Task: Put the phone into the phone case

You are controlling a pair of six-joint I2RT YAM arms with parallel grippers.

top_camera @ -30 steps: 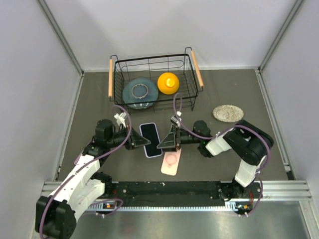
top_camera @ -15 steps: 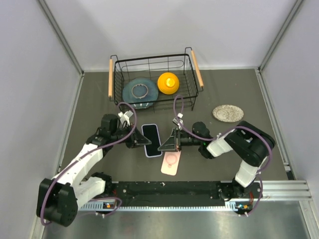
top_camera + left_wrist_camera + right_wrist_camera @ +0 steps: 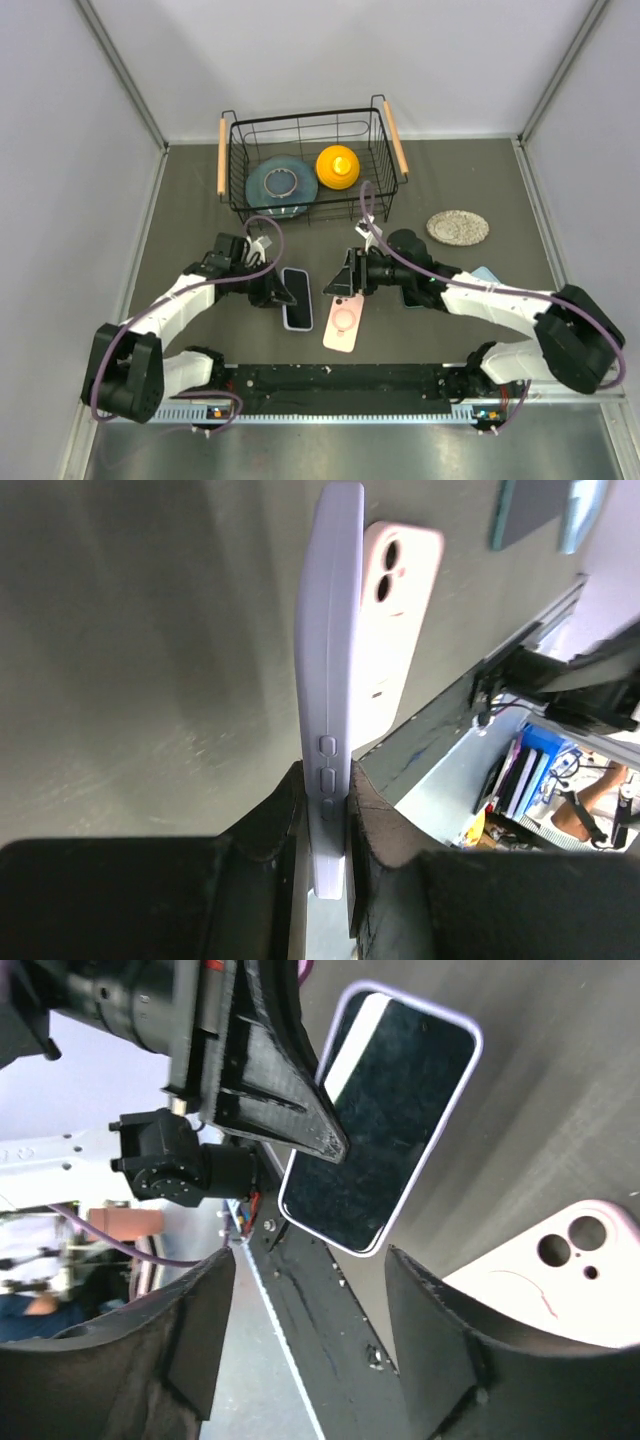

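Note:
A lavender phone (image 3: 296,298) with a black screen is held screen up above the table, just left of the pink case (image 3: 343,328), which has a ring on its back and lies flat near the front edge. My left gripper (image 3: 272,290) is shut on the phone's left long edge. In the left wrist view the phone (image 3: 330,630) is edge-on between my fingers (image 3: 385,830), with the case (image 3: 395,620) beyond it. My right gripper (image 3: 338,285) is open and empty, just right of the phone and above the case. The right wrist view shows the phone (image 3: 385,1120) and the case (image 3: 560,1280).
A black wire basket (image 3: 232,150) with wooden handles stands at the back, holding a teal plate (image 3: 280,185) and a yellow-orange object (image 3: 337,165). A speckled dish (image 3: 458,227) lies at the right. The black base rail (image 3: 350,378) runs along the near edge.
My left gripper has drawn the phone a little nearer the front edge and to the left. My right arm has stretched out to the right, its gripper staying open beside the phone.

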